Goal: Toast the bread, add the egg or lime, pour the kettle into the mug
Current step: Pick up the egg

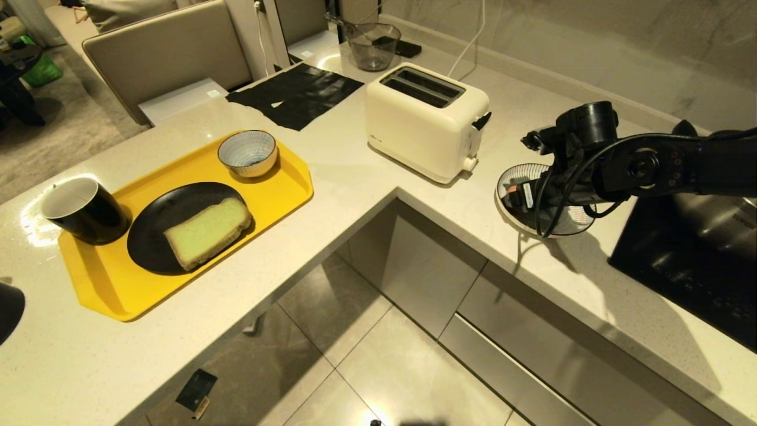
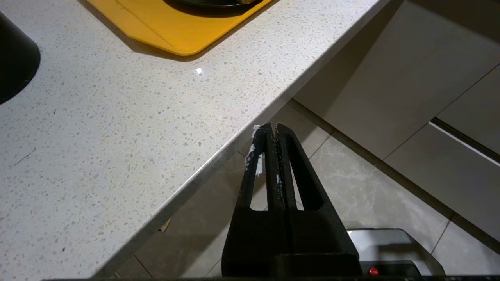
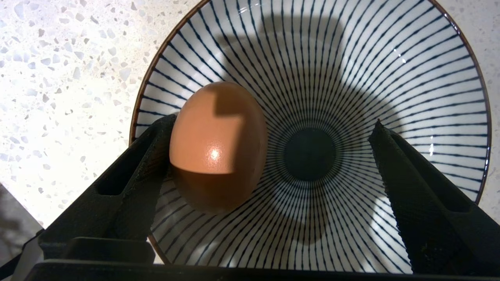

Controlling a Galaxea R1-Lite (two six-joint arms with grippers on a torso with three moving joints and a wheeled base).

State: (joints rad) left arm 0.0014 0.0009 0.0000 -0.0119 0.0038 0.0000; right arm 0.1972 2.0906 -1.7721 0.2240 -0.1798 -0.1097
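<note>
A light-brown egg (image 3: 216,144) lies in a blue-and-white striped bowl (image 3: 429,58) on the counter right of the toaster (image 1: 423,127). My right gripper (image 3: 273,121) hangs open over this bowl (image 1: 511,177); one finger sits right beside the egg, the other stands far across the bowl. The bread (image 1: 207,231), green-faced, rests on a black plate (image 1: 151,236) on the yellow tray (image 1: 106,284). The black mug (image 1: 83,210) stands at the tray's left corner. My left gripper (image 2: 272,127) is shut and empty, parked off the counter's edge. No lime shows. A black shape (image 1: 6,307) at the left edge may be the kettle.
A smaller striped bowl (image 1: 247,152) stands at the tray's far corner. A black hob (image 1: 692,266) with a steel pot (image 1: 721,219) lies at the right. A black mat (image 1: 295,92) and a clear container (image 1: 372,44) are behind the toaster. The counter is L-shaped around open floor.
</note>
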